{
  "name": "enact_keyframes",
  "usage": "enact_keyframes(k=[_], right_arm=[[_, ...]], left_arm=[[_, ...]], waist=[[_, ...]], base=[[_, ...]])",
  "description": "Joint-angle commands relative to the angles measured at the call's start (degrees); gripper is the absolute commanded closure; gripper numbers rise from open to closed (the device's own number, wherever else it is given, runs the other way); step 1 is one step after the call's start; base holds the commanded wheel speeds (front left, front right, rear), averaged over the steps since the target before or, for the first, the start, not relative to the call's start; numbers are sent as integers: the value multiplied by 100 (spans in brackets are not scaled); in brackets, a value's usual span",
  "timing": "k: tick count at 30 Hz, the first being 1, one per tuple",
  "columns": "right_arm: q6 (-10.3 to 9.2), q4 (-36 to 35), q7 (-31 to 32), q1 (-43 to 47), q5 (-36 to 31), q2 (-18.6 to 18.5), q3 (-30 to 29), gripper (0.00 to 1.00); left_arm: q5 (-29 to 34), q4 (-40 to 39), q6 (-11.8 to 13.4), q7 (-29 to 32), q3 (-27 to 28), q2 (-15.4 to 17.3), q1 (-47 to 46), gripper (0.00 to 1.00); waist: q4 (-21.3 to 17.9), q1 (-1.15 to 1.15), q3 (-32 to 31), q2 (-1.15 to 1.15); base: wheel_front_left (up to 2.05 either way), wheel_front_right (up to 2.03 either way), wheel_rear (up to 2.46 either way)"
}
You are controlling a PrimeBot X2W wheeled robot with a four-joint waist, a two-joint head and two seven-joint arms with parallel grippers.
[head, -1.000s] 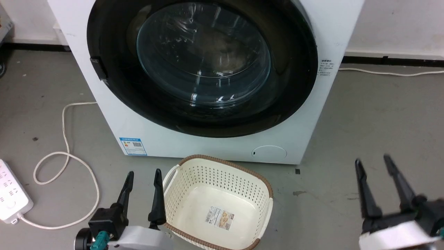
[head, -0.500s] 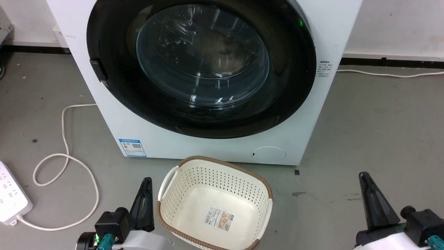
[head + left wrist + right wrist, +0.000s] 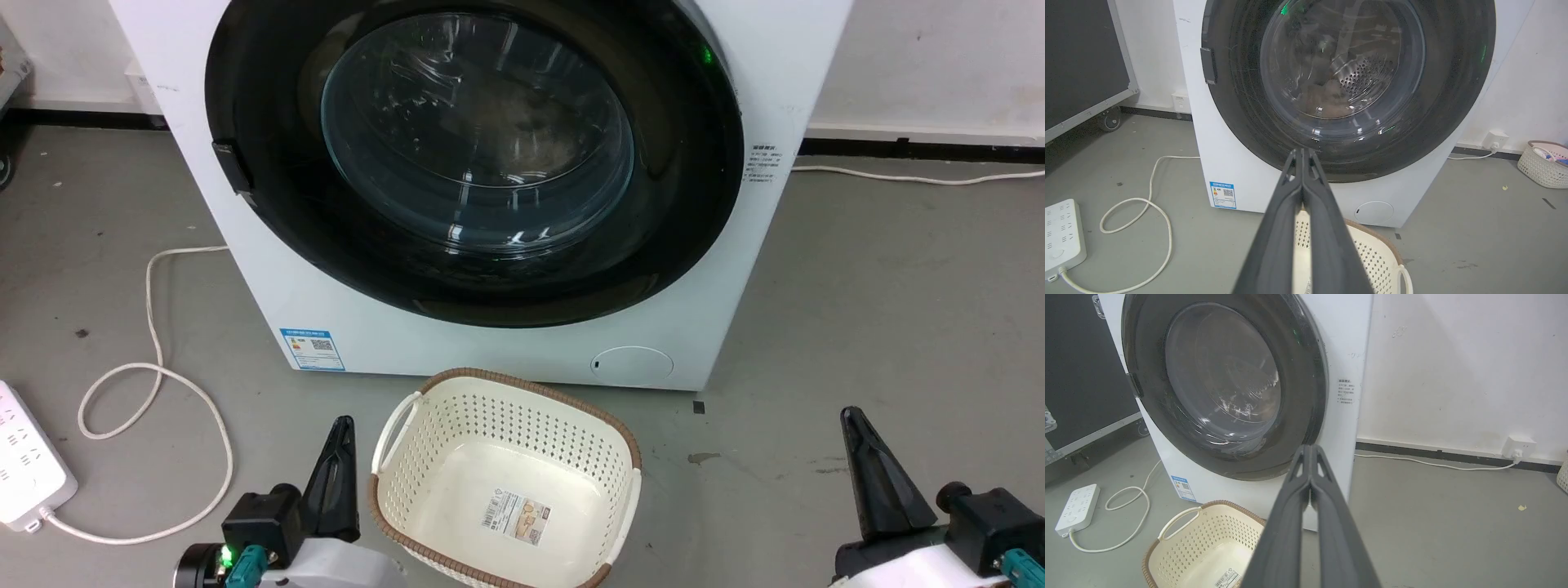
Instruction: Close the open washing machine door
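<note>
The door [image 3: 478, 155] is shut, flush in the front of the washer [image 3: 490, 355], with the steel drum dim behind its glass bowl. It was shut a second ago too; the change is in the claws. Back then both had their fingers spread. Half a second ago they had clenched and sat lower in the head view, and they look the same now. The left claw [image 3: 344, 425] is clenched on nothing, its fingers pressed into one dark wedge. The right claw [image 3: 850, 415] is likewise clenched and empty.

The door lies ahead of and above both claws, well apart from each and nearer the left one. In the left wrist view the tips line up with the door's lower rim. In the right wrist view the door sits up and left of the tips. A cream basket [image 3: 531, 382] stands on the floor [image 3: 882, 278] just to the right of the left claw, between the two claws. A power strip [image 3: 24, 457] and looped cord [image 3: 155, 371] lie to the left claw's left.
</note>
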Motion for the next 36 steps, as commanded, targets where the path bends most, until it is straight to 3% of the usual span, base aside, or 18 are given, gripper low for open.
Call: enact_keyframes(k=[1, 36], right_arm=[[-1, -19, 31, -34, -40, 13, 13, 100], [-2, -66, 442, -114, -168, 43, 98, 100]], left_arm=[[59, -38, -21, 26, 25, 1, 2, 100], [374, -258, -73, 436, 194, 3, 7, 100]], waist=[[1, 0, -2, 0], [19, 0, -55, 0]], base=[[0, 0, 0], [0, 0, 0]])
